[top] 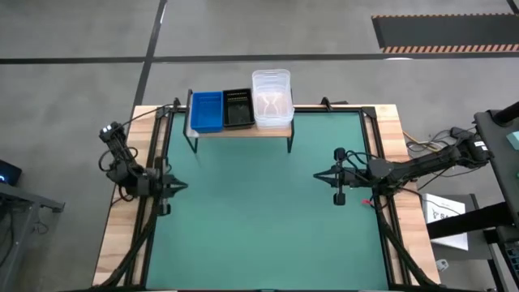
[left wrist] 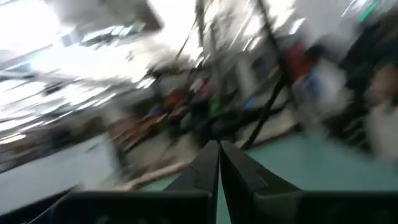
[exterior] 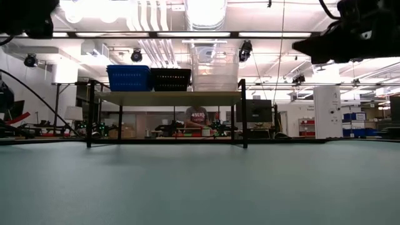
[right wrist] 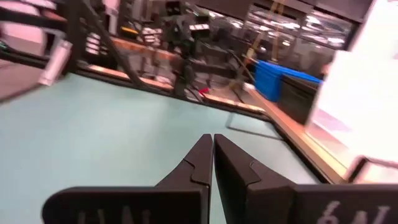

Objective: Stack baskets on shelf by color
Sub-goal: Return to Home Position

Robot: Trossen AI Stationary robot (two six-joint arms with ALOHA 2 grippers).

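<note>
The shelf [top: 240,130], a light wood plank on thin black legs, stands at the table's far edge. On its top sit three stacks side by side: blue baskets [top: 206,110] at the left, black mesh baskets [top: 238,108] in the middle, clear baskets [top: 272,96] at the right, also seen in the low view as blue baskets [exterior: 129,78], black baskets [exterior: 170,79] and clear baskets [exterior: 215,67]. My left gripper [top: 183,186] hangs over the table's left side, shut and holding nothing. My right gripper [top: 318,175] hangs over the right side, shut and holding nothing.
The green mat [top: 259,211] spreads between the two arms and in front of the shelf. Wooden table borders [top: 122,219] run along left and right. Cables lie at the right edge [top: 422,146]. A person [exterior: 197,117] shows in the room behind the shelf.
</note>
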